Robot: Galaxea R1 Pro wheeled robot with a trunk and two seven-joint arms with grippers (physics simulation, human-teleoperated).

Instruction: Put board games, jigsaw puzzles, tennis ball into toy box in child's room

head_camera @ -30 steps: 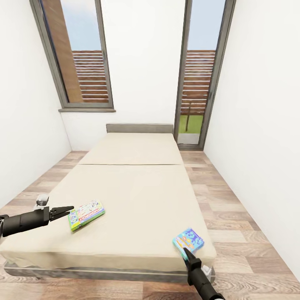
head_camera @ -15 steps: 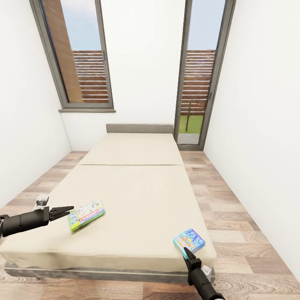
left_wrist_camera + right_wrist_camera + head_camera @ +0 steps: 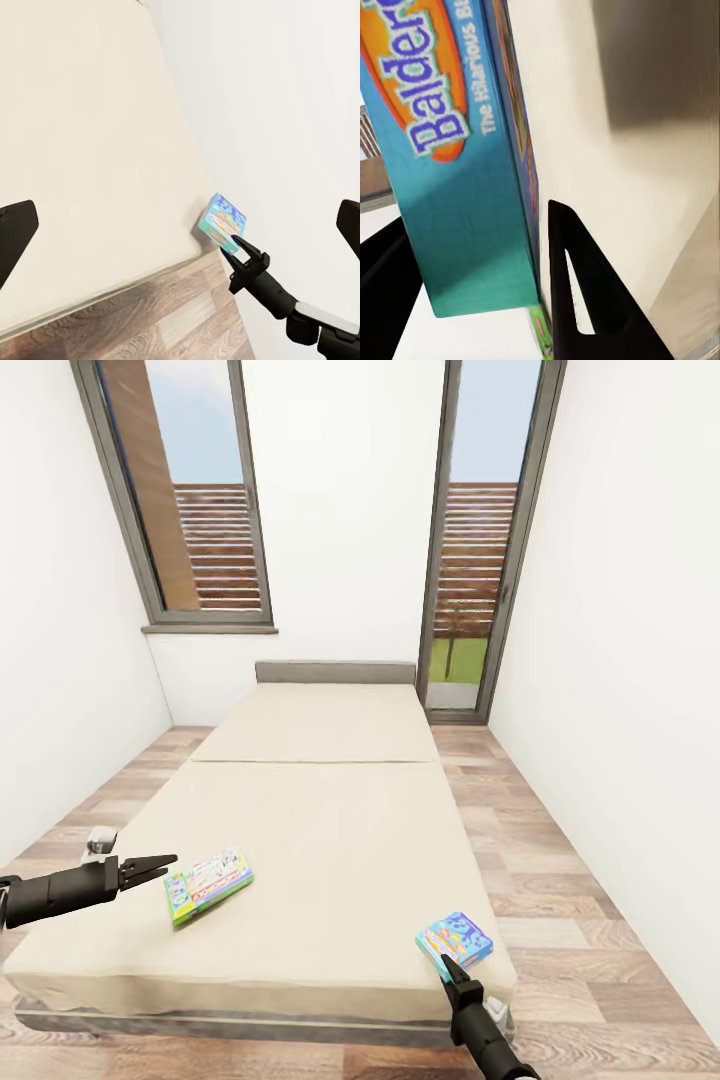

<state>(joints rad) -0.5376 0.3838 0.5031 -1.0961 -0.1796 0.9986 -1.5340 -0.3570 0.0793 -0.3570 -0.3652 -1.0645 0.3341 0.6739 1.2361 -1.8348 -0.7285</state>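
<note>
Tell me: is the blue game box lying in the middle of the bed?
No, the blue game box is held above the bed's near corner by the right gripper.

The head view looks down the bed [image 3: 320,830] from its foot toward 2 windows. The left wrist view faces across the mattress to the blue game [image 3: 223,220], which the right wrist view sees very close.

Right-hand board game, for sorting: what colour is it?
Mostly blue-teal board game, orange title patch; right wrist view shows it best.
</note>
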